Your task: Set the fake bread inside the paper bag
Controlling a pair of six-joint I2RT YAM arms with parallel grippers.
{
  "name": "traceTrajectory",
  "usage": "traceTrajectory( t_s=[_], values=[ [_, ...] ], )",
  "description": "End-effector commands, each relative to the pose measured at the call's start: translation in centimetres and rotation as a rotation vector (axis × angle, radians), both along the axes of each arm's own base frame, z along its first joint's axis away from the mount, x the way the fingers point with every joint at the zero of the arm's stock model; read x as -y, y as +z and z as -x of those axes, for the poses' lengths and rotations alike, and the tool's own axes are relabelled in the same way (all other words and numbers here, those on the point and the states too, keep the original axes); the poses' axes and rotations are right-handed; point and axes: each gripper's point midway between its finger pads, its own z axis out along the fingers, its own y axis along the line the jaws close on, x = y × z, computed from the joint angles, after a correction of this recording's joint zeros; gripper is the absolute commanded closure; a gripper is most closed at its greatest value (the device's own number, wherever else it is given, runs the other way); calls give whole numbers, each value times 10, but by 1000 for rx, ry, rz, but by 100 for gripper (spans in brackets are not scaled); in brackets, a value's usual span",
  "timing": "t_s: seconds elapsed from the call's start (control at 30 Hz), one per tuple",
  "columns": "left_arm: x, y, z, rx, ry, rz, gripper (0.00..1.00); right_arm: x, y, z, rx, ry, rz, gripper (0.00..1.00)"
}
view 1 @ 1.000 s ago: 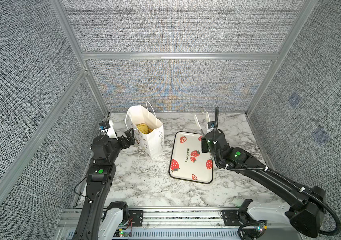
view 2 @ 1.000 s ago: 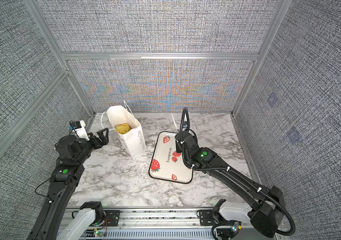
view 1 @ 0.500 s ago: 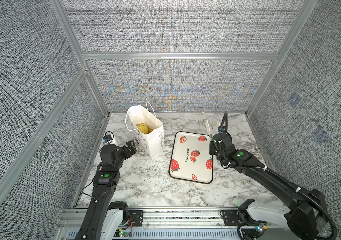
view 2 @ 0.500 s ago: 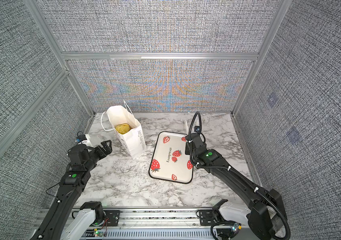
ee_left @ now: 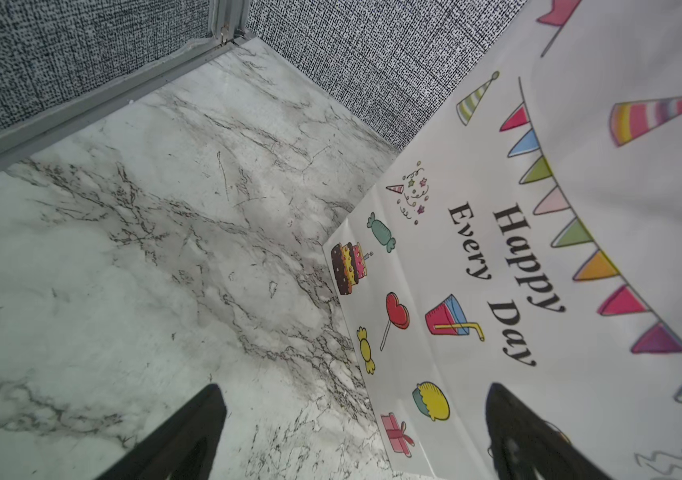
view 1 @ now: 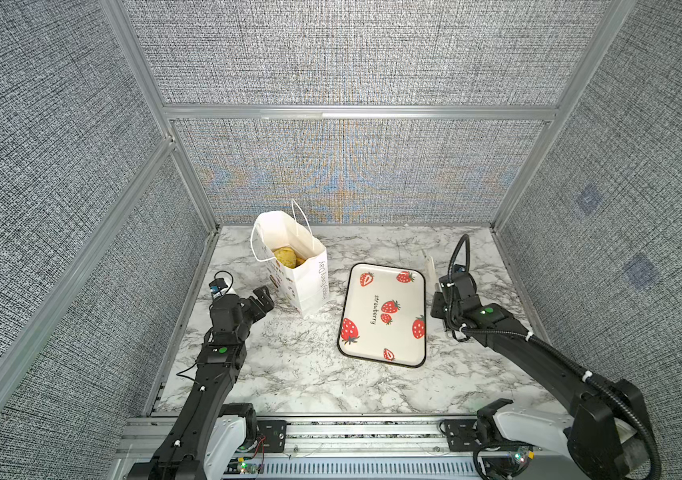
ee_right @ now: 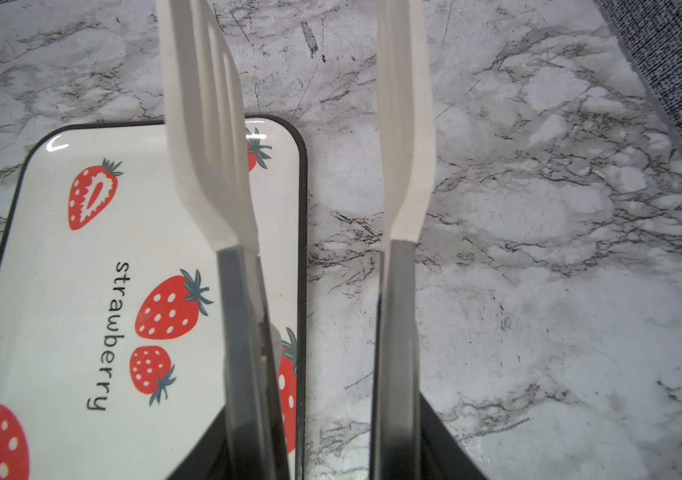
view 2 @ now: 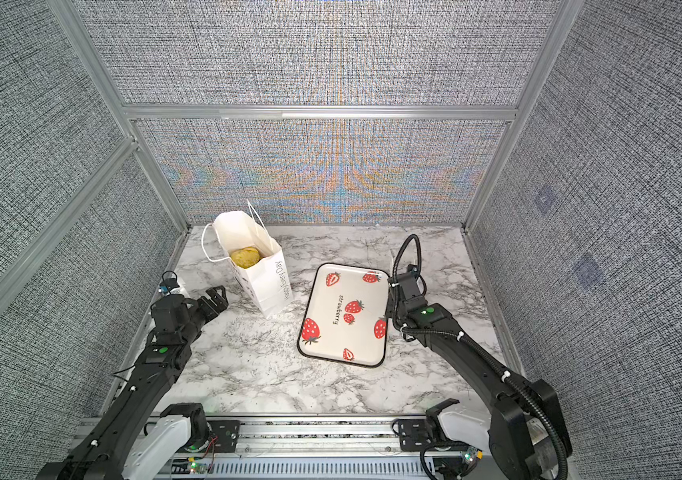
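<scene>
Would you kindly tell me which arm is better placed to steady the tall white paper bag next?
Left: the open left end effector sits beside the tall white paper bag, while the right end effector, across the white strawberry-printed tray, is occupied gripping the white slotted tongs.

The left arm (view 1: 214, 374) is shown raised from its base and bent at the elbow, with the left gripper (view 1: 263, 300) held low, its jaws spread wide. The right arm (view 1: 538, 353) is stretched forward and low, and the right gripper (view 1: 440, 296) is closed partway on the handles of the white tongs (ee_right: 406, 158), pointed ahead.
</scene>
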Motion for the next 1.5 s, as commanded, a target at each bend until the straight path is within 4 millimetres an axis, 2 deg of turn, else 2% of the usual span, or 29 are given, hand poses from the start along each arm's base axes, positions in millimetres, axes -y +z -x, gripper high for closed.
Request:
traceTrajectory(
  t_s=[0.0, 0.13, 0.2, 0.4, 0.63, 0.83, 1.0, 1.3, 1.47],
  values=[
    [-5, 16, -10, 91, 7, -52, 1, 1, -3, -2, 2, -11, -26, 51],
    [-7, 16, -15, 107, 4, -96, 1, 10, -14, 1, -22, -32, -21, 52],
    [-1, 13, -18, 119, -33, -103, 1, 12, -18, 2, -28, -38, -23, 51],
    [3, -9, -22, 94, -60, -121, 1, 17, -29, 0, -69, -46, -5, 52],
    [10, 7, -25, 232, -82, -174, 1, 25, -41, -2, -101, -66, 8, 52],
    [17, 6, -29, 253, -102, -217, 1, 23, -55, -1, -155, -54, -7, 52],
    [16, 14, -28, 302, -109, -280, 1, 24, -59, -3, -177, -54, -34, 52],
    [15, 9, -36, 314, -111, -329, 1, 45, -78, -5, -259, -129, -86, 52],
    [7, 10, -41, 318, -70, -348, 1, 58, -80, -13, -271, -174, -72, 52]
  ],
)
